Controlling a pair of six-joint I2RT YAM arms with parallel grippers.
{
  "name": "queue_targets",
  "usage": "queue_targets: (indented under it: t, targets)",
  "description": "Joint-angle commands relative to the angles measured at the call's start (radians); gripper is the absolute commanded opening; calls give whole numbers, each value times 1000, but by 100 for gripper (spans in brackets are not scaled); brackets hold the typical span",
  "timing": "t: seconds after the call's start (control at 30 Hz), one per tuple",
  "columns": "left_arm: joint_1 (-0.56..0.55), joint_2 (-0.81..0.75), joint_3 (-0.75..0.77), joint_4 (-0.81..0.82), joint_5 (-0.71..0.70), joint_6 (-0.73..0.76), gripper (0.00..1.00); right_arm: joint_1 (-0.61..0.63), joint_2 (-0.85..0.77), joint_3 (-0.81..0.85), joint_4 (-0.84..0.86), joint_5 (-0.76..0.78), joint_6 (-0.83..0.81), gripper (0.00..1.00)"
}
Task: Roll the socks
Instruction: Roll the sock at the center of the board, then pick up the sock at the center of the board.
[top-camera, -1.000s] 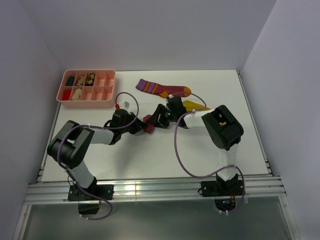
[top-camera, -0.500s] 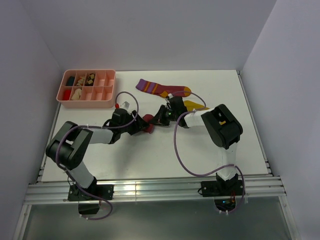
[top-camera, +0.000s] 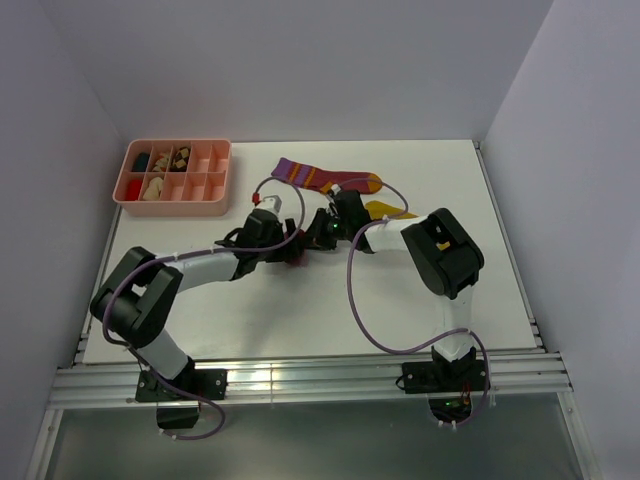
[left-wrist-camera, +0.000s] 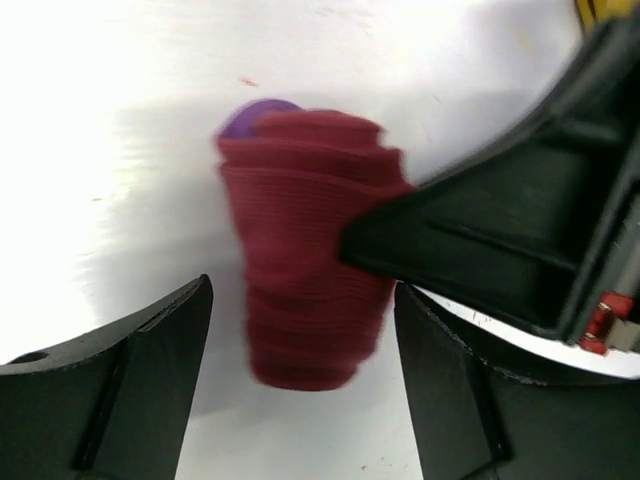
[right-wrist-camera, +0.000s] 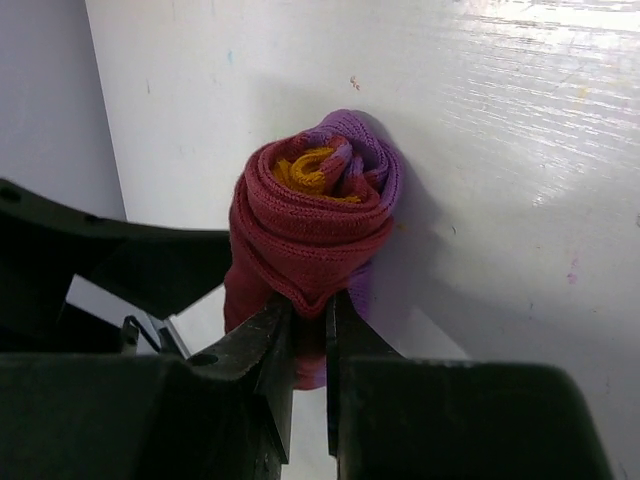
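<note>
Maroon rolled sock fills the middle of the left wrist view, lying on the white table with a purple edge at its far end. The left gripper stands wide, one finger on each side of the roll. A black finger from the other arm touches the roll on the right of that view.

From the right wrist, the roll's end shows an orange core inside maroon and purple turns. The right gripper is nearly closed, pinching the roll's outer layer.

From above, both grippers meet over the roll and mostly hide it. Beyond the roll lies a flat striped sock, to its right a yellow sock, and far to its left a pink tray.
</note>
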Motion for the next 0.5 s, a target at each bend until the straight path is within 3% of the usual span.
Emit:
queue_targets:
  t: [0.0,0.3,0.4,0.47]
  targets:
    - [-52,47,63,-33,-87,100,78,21,12,32,-88,44,-49,0]
    - [-95,130,114,-46,-195,103,75,32,13,50,-123,53,-66,0]
    - [-115,175,146,-61,-243,106,67,37,18,50,-123,52,-61,0]
    - [-126,194,157,-63,-258,109,55,38,21,53,-129,53,-64,0]
